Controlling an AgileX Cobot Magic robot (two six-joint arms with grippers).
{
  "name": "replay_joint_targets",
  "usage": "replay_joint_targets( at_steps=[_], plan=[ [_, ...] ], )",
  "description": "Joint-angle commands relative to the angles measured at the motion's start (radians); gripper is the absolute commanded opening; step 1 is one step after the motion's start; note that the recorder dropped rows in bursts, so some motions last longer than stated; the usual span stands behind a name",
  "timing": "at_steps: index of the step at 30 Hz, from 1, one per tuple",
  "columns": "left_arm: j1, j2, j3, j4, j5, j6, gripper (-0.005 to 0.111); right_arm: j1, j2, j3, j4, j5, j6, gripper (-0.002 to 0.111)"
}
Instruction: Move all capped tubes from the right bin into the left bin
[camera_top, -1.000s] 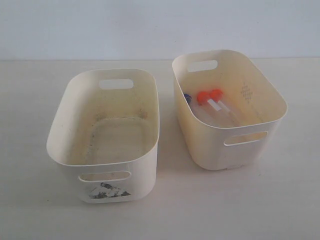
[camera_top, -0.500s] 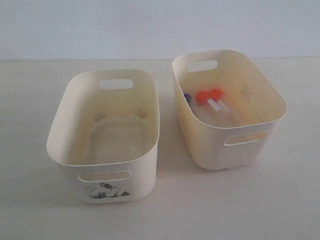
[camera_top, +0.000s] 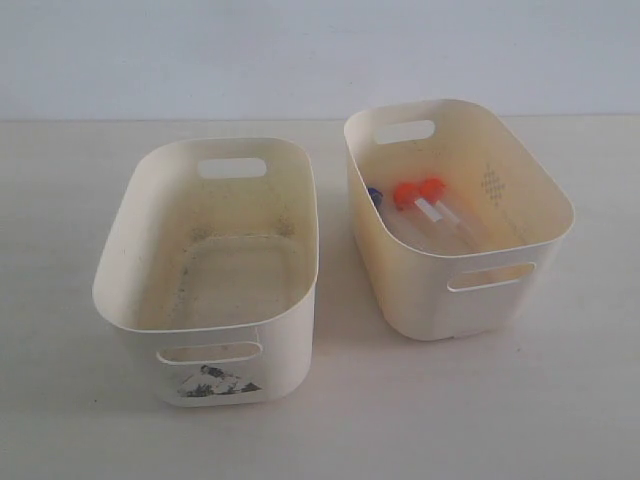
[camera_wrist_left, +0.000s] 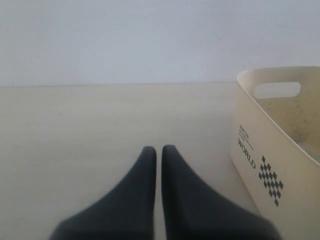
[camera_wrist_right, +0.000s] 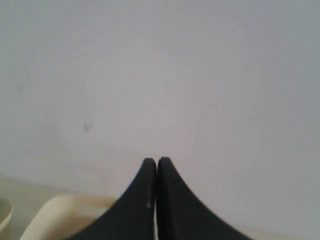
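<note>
Left tool and right tool are closed on nothing, neither yet in the right bin, where the tubes lie ungrasped.

In the exterior view the blue cap is only a sliver at the right bin's 9 o'clock wall, which hides its tube. The clear bodies of the orange-capped tubes blur into the pale floor. The sticker on the left bin is too small to read. In the left wrist view that bin runs out of the picture, and the fine print above "WORLD" is illegible. In the right wrist view a cream rim is cut off, and I cannot tell which bin it belongs to. The picture edge cuts off the bases of both pairs of jaws.
</note>
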Motion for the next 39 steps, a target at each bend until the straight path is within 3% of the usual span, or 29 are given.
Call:
replay_joint_targets(
  at_steps=[1,10,15,22,27,39],
  plan=[
    [0.001,-0.003,-0.003,0.000,-0.003,-0.008,0.004,-0.002,0.127,-0.065,-0.008,0.116,-0.014,0.000],
    [0.001,-0.003,-0.003,0.000,-0.003,-0.008,0.004,-0.002,0.179,-0.067,0.007,0.004,-0.005,0.000],
    [0.001,-0.003,-0.003,0.000,-0.003,-0.008,0.004,-0.002,0.190,-0.067,0.114,-0.091,0.001,0.000],
    [0.001,-0.003,-0.003,0.000,-0.003,-0.008,0.004,-0.002,0.372,-0.077,0.146,-0.191,-0.002,0.000],
    [0.001,-0.003,-0.003,0.000,-0.003,-0.008,0.004,0.000,0.586,-0.202,0.146,-0.023,-0.089,0.000],
    [0.001,-0.003,-0.003,0.000,-0.003,-0.008,0.004,0.120,1.111,-0.786,0.139,0.551,-0.089,0.000]
  ],
)
